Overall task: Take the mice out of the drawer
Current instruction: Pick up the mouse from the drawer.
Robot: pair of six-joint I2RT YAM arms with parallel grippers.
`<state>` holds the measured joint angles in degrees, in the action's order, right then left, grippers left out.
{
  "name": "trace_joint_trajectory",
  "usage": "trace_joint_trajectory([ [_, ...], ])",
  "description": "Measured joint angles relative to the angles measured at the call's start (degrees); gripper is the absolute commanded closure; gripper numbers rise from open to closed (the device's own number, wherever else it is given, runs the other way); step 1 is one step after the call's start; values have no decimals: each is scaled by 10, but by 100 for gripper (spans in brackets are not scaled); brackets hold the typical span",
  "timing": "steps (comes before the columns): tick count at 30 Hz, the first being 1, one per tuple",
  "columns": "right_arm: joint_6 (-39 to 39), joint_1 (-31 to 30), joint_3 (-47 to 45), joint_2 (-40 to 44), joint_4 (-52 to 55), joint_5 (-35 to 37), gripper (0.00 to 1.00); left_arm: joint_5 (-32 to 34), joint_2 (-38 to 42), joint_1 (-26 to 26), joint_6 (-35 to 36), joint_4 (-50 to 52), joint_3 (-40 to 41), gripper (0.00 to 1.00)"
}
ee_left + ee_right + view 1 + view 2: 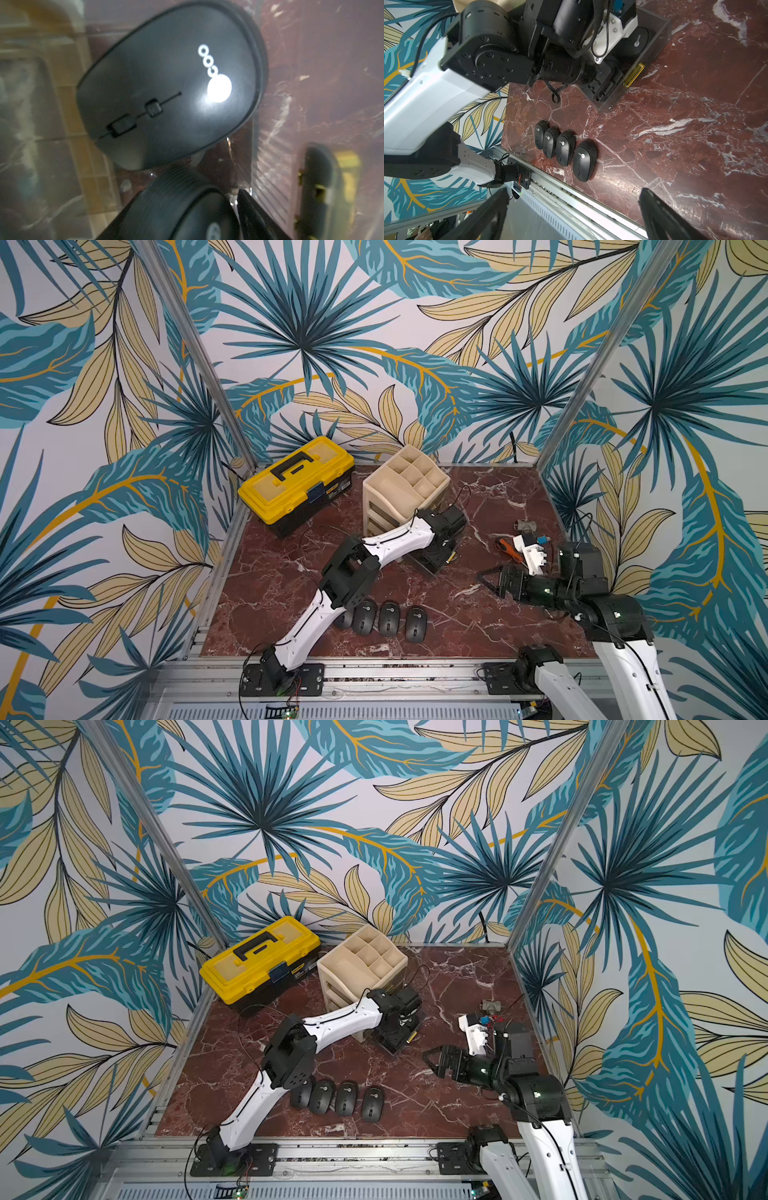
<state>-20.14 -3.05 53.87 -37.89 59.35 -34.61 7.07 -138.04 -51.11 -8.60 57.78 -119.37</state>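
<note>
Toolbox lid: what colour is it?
The toolbox lid is yellow, clearest in a top view.

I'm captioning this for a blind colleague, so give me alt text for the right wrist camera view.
Four dark mice lie in a row on the red marble table. Beyond them the left arm reaches into an open drawer that holds another mouse; the open fingers of the right gripper frame the foreground.

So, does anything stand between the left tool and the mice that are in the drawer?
Nothing visible does. The left tool reaches down into the open drawer. In the left wrist view one mouse lies directly ahead, uncovered, with a second mouse close beside it.
</note>
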Motion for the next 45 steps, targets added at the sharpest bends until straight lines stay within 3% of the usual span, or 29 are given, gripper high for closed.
trace_joint_trajectory([
  [9, -2, 0, -4, 0, -10, -2, 1, 22, 0, -1, -2, -6, 2, 49],
  [19, -7, 0, -13, 0, -14, -2, 1, -3, 14, 6, 0, -4, 10, 54],
  [30, -13, 0, -18, 4, -21, -2, 0, -80, 45, 12, 2, 15, 21, 70],
  [45, -19, 0, -27, 12, -25, -2, 1, -89, 137, 8, -8, 14, 24, 71],
])
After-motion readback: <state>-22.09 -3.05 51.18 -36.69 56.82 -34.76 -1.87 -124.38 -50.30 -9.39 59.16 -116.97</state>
